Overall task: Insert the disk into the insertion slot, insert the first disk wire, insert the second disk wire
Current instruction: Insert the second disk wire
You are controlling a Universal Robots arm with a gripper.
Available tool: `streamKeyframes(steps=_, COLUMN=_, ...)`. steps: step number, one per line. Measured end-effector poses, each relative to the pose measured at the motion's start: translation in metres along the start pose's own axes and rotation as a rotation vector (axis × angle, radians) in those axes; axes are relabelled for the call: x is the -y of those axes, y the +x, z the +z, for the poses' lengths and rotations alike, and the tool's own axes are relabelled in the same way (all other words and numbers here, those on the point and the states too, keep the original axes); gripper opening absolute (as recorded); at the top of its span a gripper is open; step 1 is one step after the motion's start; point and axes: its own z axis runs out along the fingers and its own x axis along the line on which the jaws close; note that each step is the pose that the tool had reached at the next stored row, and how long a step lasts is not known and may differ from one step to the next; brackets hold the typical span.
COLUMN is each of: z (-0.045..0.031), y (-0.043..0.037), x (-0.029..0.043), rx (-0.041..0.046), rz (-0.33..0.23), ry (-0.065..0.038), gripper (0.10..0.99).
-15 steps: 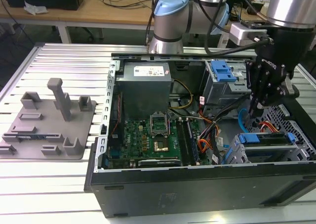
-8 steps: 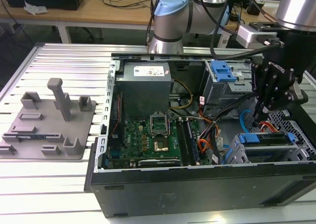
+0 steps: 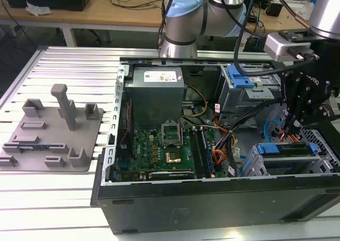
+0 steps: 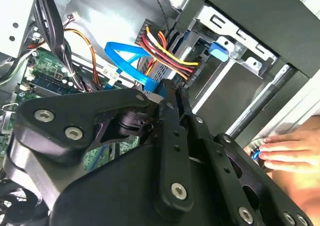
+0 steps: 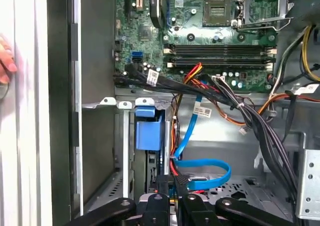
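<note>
On a ribbed metal table (image 3: 64, 198) lies the open computer case (image 3: 212, 204). The gripper (image 3: 291, 125) grips narrowly a wire connector (image 5: 181, 180) behind the disk (image 3: 281, 149).

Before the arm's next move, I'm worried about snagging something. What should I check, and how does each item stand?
1. Silver-grey disk in its blue plastic carrier sits in the grey perforated metal insertion slot: ok.
2. Flat blue cable seated at the disk: cannot tell.
3. Red, yellow and black wire bundle seated: cannot tell.
4. Black gripper at the disk's cable end: ok.
5. Person's hand away from the case: not ok, it is close beside it.
</note>
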Motion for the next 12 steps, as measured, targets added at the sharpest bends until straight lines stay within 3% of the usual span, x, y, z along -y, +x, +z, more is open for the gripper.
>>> streamKeyframes(steps=4, z=0.0007, y=0.0063, x=-0.0004, rx=0.0512, rz=0.004, ry=0.002, gripper=0.165)
streamKeyframes(steps=5, z=0.0013, y=0.0105, x=-0.0006, rx=0.0791, rz=0.006, ry=0.003, gripper=0.165)
streamKeyframes(steps=6, z=0.0019, y=0.015, x=-0.0008, rx=0.087, rz=0.005, ry=-0.002, gripper=0.165)
streamKeyframes(steps=7, z=0.0022, y=0.0182, x=-0.0005, rx=0.0897, rz=0.005, ry=-0.012, gripper=0.165)
streamKeyframes(steps=9, z=0.0033, y=0.0224, x=0.0024, rx=0.0926, rz=0.001, ry=-0.063, gripper=0.165)
streamKeyframes(steps=12, z=0.0034, y=0.0231, x=0.0044, rx=0.094, rz=0.001, ry=-0.067, gripper=0.165)
